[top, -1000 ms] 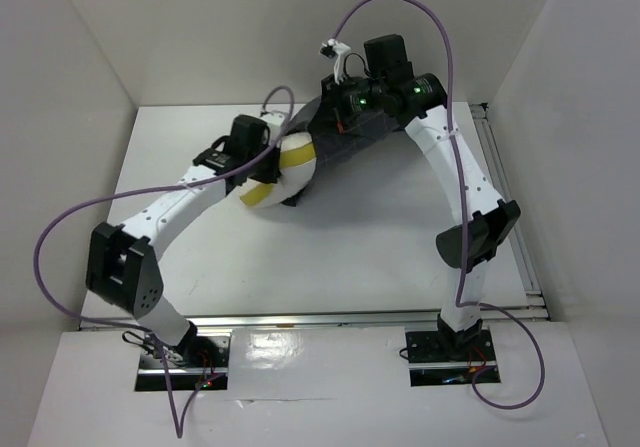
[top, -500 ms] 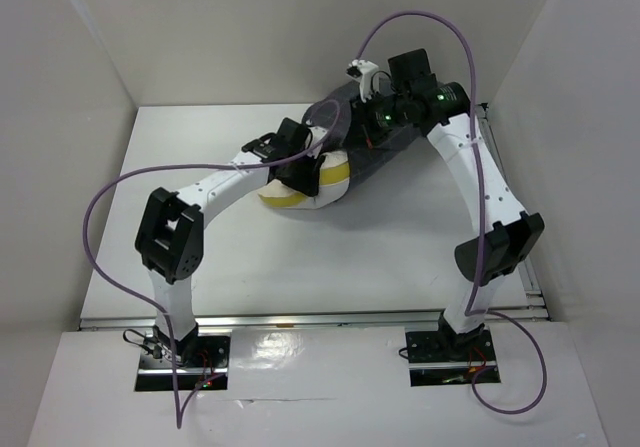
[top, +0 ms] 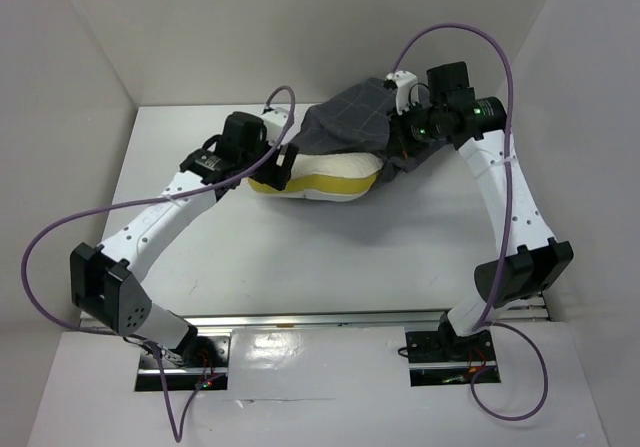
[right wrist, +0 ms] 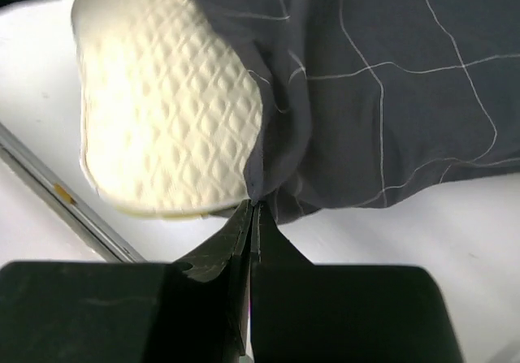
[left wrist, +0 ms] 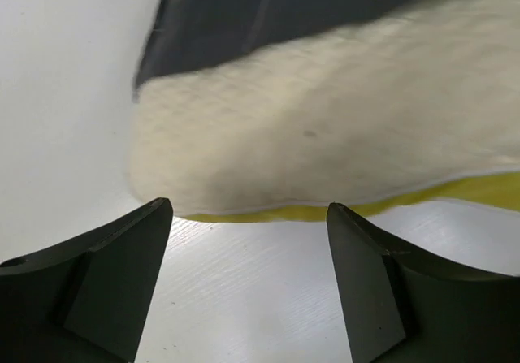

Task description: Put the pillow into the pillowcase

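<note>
Left tool spread wide, right tool pinched tight, both extended forward.

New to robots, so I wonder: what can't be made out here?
Top view: the pillow's far side, covered by the pillowcase.
Left wrist view: the pillow's length, cut off at the right edge beyond the open left gripper.
Right wrist view: the pillowcase's extent, cut off at top and right; the right gripper pinches its edge.
All views: parts of the pillowcase's opening, lost in folds.
</note>
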`<state>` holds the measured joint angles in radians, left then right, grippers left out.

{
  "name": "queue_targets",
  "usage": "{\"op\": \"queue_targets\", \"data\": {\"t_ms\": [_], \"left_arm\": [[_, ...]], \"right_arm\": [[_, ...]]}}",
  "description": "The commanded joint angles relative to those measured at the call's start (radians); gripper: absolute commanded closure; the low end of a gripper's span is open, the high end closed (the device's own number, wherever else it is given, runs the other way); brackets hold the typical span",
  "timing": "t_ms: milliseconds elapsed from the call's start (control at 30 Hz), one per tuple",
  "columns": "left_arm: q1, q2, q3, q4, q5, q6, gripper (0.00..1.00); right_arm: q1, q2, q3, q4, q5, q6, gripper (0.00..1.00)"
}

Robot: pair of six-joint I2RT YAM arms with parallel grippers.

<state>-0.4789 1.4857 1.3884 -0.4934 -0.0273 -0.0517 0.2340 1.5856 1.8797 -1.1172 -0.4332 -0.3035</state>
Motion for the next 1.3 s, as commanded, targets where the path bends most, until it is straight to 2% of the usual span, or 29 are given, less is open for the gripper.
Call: {"op": "queue_targets", "data": {"t_ms": [0, 200, 300, 467, 500, 667, 767, 1000, 1167, 1267], "left_arm": [[0.028, 0.013, -0.008, -0.017, -0.056, 0.001, 0.09], [0.062, 0.048, -0.052, -0.031, -0.025, 0.015, 0.06], [0.083, 0.093, -0.094, -0.002, -0.039, 0.029, 0.15], [0.092, 0.172, -0.15, 0.079, 0.018, 0.064, 0.27], [0.092, 0.209, -0.15, 0.108, 0.018, 0.064, 0.31], [0.092, 0.307, -0.076, 0.162, -0.005, 0.082, 0.38], [0.102, 0.333, -0.014, 0.162, 0.009, 0.082, 0.38], [0.102, 0.347, 0.032, 0.148, 0.01, 0.107, 0.25], [0.102, 0.326, 0.008, 0.176, 0.036, 0.127, 0.23], [0.102, 0.364, 0.008, 0.179, 0.036, 0.136, 0.25]], "right_arm": [[-0.019, -0.047, -0.016, 0.028, 0.103, -0.026, 1.0], [-0.051, -0.047, -0.036, 0.037, 0.171, -0.006, 1.0], [-0.076, -0.056, -0.045, 0.048, 0.18, 0.003, 1.0], [-0.088, -0.056, -0.063, 0.048, 0.157, 0.003, 1.0], [-0.088, -0.056, -0.074, 0.048, 0.145, 0.003, 1.0], [-0.088, -0.056, -0.096, 0.002, 0.103, -0.034, 1.0], [-0.088, -0.056, -0.12, -0.026, 0.053, -0.075, 1.0], [-0.088, -0.045, -0.18, -0.079, 0.06, -0.125, 1.0], [-0.088, -0.055, -0.22, -0.079, 0.06, -0.135, 1.0], [-0.088, -0.055, -0.22, -0.079, 0.06, -0.144, 1.0]]}}
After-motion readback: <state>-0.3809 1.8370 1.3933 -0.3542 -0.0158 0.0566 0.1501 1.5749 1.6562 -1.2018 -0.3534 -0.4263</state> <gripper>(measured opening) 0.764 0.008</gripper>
